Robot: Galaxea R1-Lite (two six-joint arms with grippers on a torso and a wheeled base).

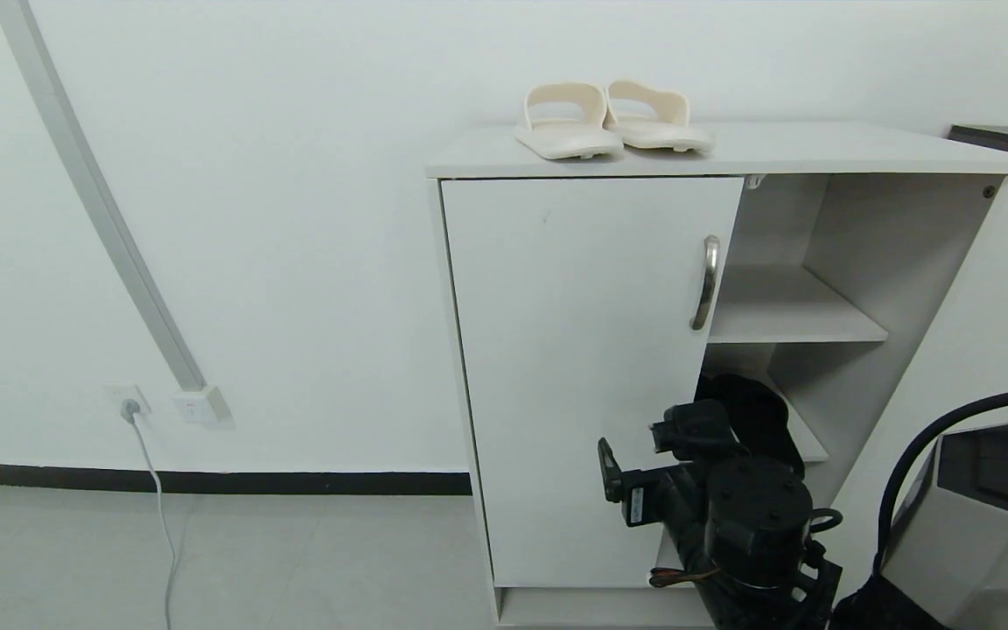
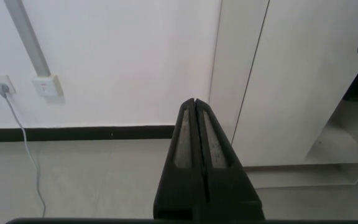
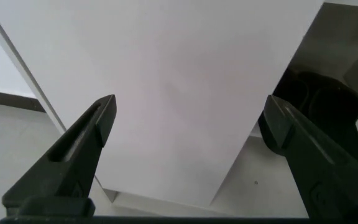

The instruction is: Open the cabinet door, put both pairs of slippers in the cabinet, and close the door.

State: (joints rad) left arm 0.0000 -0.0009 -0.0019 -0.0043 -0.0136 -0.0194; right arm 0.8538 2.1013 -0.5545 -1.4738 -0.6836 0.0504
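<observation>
Cream slippers (image 1: 613,122): side by side on cabinet (image 1: 819,149) top.
Black slippers (image 1: 766,411): inside, on the lower shelf.
Door (image 1: 950,332): right one stands open.

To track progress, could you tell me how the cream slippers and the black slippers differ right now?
The cream slippers are pale and sit on the cabinet top; the black slippers are dark and lie inside, on a lower shelf. Each pair lies side by side.
</observation>
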